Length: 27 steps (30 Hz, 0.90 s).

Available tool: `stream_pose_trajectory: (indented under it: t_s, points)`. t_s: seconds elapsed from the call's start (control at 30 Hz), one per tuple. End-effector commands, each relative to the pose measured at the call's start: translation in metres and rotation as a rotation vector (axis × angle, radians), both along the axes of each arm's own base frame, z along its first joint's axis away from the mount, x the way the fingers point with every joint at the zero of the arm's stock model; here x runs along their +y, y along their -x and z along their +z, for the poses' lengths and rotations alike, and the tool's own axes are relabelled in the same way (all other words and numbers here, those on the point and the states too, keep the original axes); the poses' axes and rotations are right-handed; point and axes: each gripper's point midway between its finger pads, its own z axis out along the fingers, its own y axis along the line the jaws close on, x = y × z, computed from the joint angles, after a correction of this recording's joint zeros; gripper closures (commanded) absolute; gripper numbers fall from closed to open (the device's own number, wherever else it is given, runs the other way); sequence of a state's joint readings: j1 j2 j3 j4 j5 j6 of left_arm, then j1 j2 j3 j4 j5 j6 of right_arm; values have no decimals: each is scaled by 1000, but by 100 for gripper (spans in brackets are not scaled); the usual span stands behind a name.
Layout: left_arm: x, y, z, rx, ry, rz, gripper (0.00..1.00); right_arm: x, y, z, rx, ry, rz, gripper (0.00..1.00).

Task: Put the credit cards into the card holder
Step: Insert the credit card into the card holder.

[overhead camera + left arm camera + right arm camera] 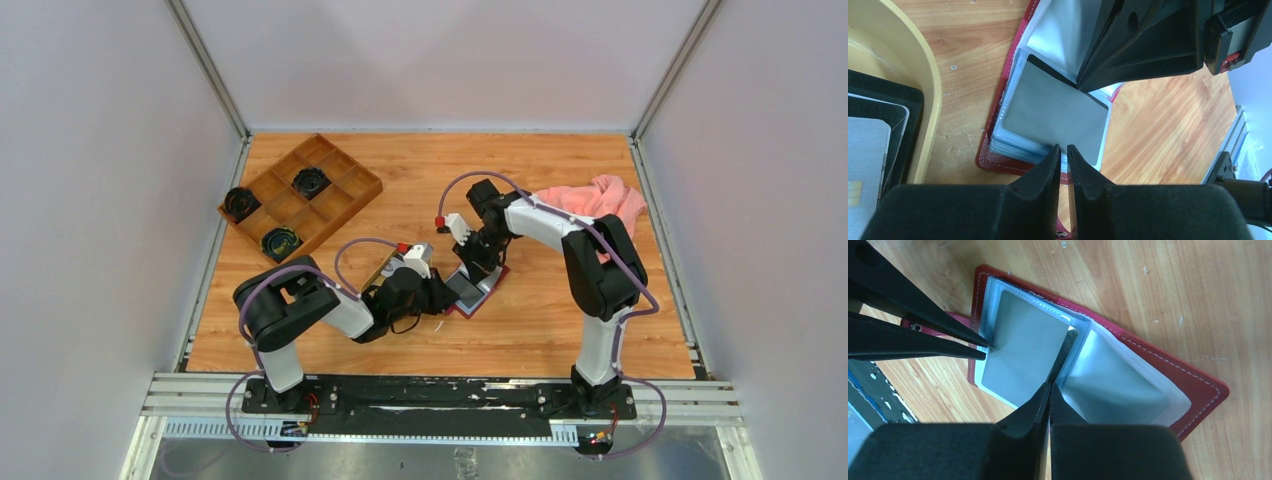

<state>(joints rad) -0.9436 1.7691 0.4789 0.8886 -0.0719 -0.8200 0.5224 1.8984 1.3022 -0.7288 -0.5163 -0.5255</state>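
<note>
Now the card holder (468, 294) lies spread open on the tabletop (1148, 285) between my two arms, red cover down and clear sleeves (1120, 380) facing up. A grey card (1023, 352) lies flat on the sleeve stack nearer my left arm. It seems most of the way into the top pocket, though I cannot tell if it is fully seated. My left pincer (1063, 149) is nearly closed, with only a thin slit between its fingers and nothing that I can see in it. Its tips meet the card's outer edge, beside it rather than around it. My right pincer (1049, 386) is closed, its tip down at the middle fold by the card's opposite edge; whether it pinches a sleeve leaf I cannot tell. More cards (870, 145) lie in the tan tray (930, 75) just beside the holder. I judge the card light, stiff and slick: it should slide well along its length but skate away if I press on its face, so the exposed edge is the place to push or pinch. The sleeves look soft and floppy and may buckle or cling shut. The holder seems light enough to creep over the wood, so it wants pinning near the fold.
</note>
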Motion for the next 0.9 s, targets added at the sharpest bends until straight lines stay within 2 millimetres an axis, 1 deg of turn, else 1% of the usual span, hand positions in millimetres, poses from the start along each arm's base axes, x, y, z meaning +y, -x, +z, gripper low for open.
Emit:
stream_pose_trajectory:
  t_s: [0.0,0.07,0.17,0.23,0.33,0.53,0.7,0.87]
  points:
    - [11,-3,-13,8,-65,28,82,11,23,2,111,-51,37,96]
    - [11,-3,-11,3,-62,27,79,9,21,3,107,-48,29,96]
    - [10,-2,-8,-3,-57,18,76,7,11,10,72,-57,-5,96]
    - [10,-2,-7,-6,-55,15,75,4,2,10,28,-46,-26,96]
    - [10,-2,-8,-3,-58,17,76,4,-6,8,2,-32,-50,96]
    - [10,-3,-10,1,-61,21,81,2,-20,5,-57,-1,-84,96]
    - [10,-3,-12,4,-65,21,82,5,-21,0,-81,26,-67,96]
    - [9,-3,-13,5,-67,19,82,9,-14,-9,-85,63,-25,96]
